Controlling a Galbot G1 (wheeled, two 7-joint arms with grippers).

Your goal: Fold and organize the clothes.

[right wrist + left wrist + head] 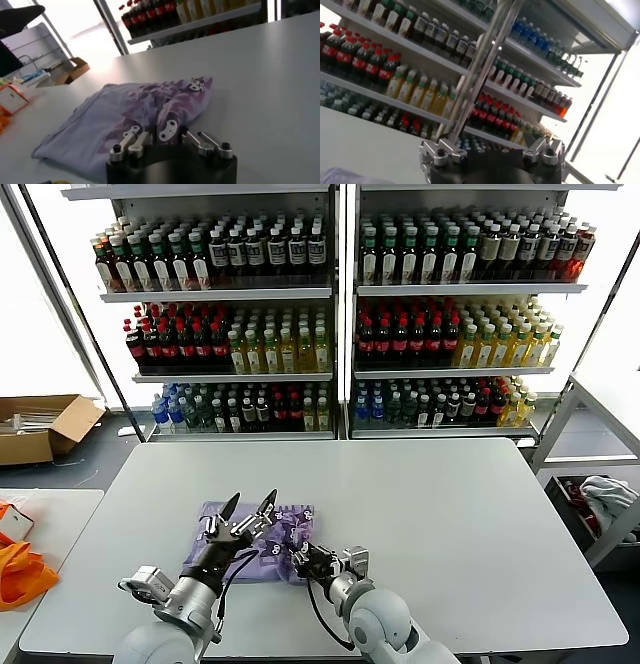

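The lavender T-shirt lies folded into a small bundle on the white table, near its front left, dark purple print up. My left gripper is above the shirt's left half, tilted upward, its two black fingers spread open and empty. My right gripper is low at the shirt's near right edge. In the right wrist view the shirt runs right up into the right gripper, whose jaws are drawn in on the fabric edge. A corner of the shirt shows in the left wrist view.
Shelves of bottles stand behind the table. An orange cloth lies on a side table at the left. A cardboard box is on the floor at the far left. A grey-white clothes pile sits in a bin at the right.
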